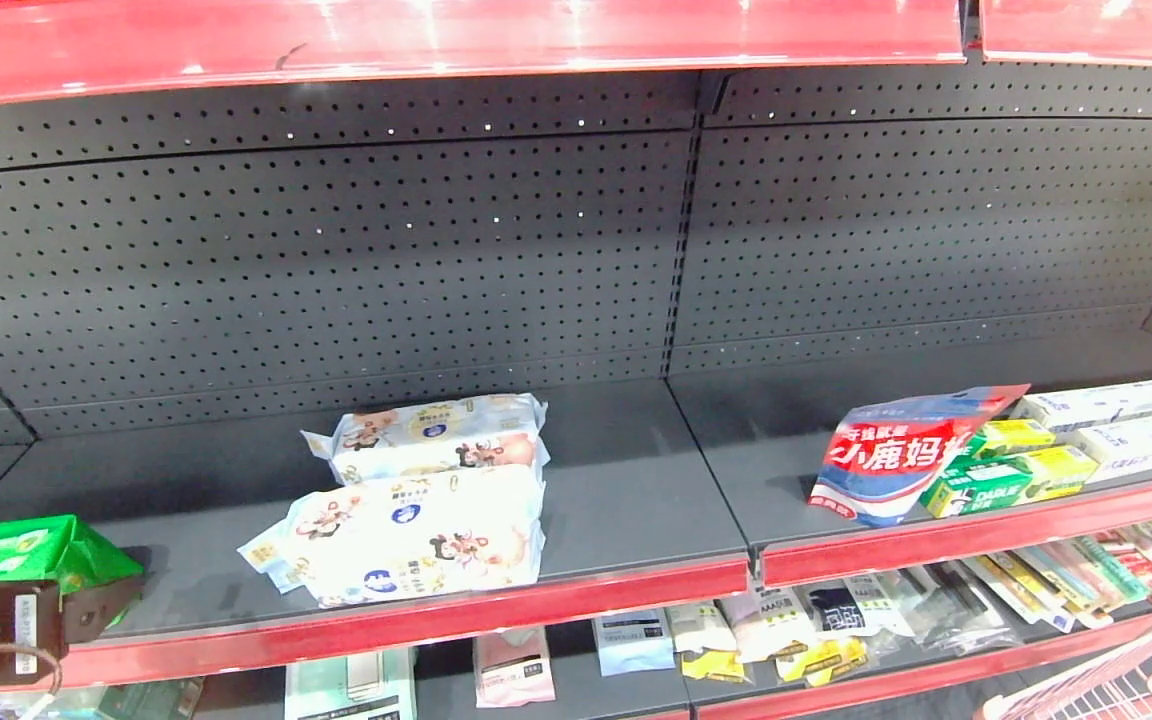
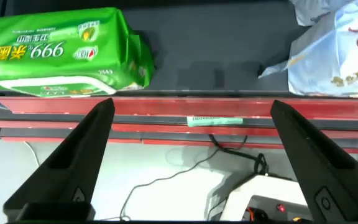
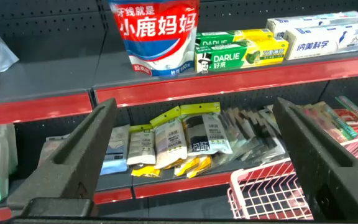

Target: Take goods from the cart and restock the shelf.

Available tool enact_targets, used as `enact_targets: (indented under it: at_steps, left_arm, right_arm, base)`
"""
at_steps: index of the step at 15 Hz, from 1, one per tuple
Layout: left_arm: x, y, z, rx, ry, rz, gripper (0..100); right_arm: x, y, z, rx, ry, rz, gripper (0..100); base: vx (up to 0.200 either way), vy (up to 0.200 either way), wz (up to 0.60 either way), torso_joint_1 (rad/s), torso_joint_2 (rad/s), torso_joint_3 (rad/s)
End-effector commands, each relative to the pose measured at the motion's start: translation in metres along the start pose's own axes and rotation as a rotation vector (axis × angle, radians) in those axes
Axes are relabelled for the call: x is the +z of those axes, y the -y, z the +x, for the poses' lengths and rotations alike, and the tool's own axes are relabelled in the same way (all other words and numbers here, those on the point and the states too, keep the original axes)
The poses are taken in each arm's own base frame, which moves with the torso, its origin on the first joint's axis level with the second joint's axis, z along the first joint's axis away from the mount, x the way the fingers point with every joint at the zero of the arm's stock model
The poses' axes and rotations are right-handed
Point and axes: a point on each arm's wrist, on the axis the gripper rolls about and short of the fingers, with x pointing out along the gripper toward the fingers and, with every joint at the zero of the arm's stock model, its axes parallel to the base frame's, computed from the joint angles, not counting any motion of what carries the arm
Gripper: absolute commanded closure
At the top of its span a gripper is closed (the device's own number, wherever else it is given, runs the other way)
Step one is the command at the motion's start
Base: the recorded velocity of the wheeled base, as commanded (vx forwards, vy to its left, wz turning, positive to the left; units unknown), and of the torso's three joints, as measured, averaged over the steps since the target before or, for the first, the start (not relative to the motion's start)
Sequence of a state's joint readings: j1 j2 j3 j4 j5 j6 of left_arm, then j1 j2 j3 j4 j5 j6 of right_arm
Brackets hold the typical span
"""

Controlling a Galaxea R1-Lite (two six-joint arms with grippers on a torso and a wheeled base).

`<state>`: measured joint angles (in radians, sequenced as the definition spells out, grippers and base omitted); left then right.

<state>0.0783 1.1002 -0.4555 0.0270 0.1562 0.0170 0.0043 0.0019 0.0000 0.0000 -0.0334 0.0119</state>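
We are holding the left gripper (image 2: 191, 107) with its fingers wide apart and nothing between them. The green pack (image 2: 61, 50) is lying on the shelf (image 1: 636, 480) just beyond the left fingertip, and two white wipe packs (image 1: 416, 530) are sitting past the right one. The right gripper (image 3: 194, 104) is also gaping and empty. Beyond its fingertips, the red-and-blue pouch (image 3: 157, 34) is leaning beside the green toothpaste boxes (image 3: 241, 53). The cart (image 3: 272, 193) is showing below, near the right finger.
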Motion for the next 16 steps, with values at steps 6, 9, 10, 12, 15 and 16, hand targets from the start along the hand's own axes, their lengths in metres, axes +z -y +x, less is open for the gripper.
enact_targets:
  at_steps: [6,9,10,12,15,16]
  left_arm:
    - [0.02,0.008,0.05,-0.005,-0.007,0.009,0]
    - [0.018,0.014,0.059,-0.026,-0.042,0.031,0]
    - [0.016,0.017,0.06,-0.035,-0.053,0.039,0]
    - [0.016,0.019,0.066,-0.038,-0.068,0.045,0]
    - [0.015,0.023,0.074,-0.047,-0.08,0.056,0]
    - [0.016,0.026,0.076,-0.056,-0.086,0.064,0]
  right_arm:
    - [0.0,0.0,0.0,0.0,0.0,0.0,0]
    - [0.0,0.0,0.0,0.0,0.0,0.0,0]
    - [0.0,0.0,0.0,0.0,0.0,0.0,0]
    - [0.0,0.0,0.0,0.0,-0.001,0.0,0]
    - [0.0,0.0,0.0,0.0,0.0,0.0,0]
    - [0.0,0.0,0.0,0.0,-0.001,0.0,0]
  base:
    - [0.0,0.0,0.0,0.0,0.0,0.0]
    - [0.0,0.0,0.0,0.0,0.0,0.0]
    - [0.0,0.0,0.0,0.0,0.0,0.0]
    - [0.0,0.0,0.0,0.0,0.0,0.0]
    - [0.0,0.0,0.0,0.0,0.0,0.0]
    - [0.0,0.0,0.0,0.0,0.0,0.0]
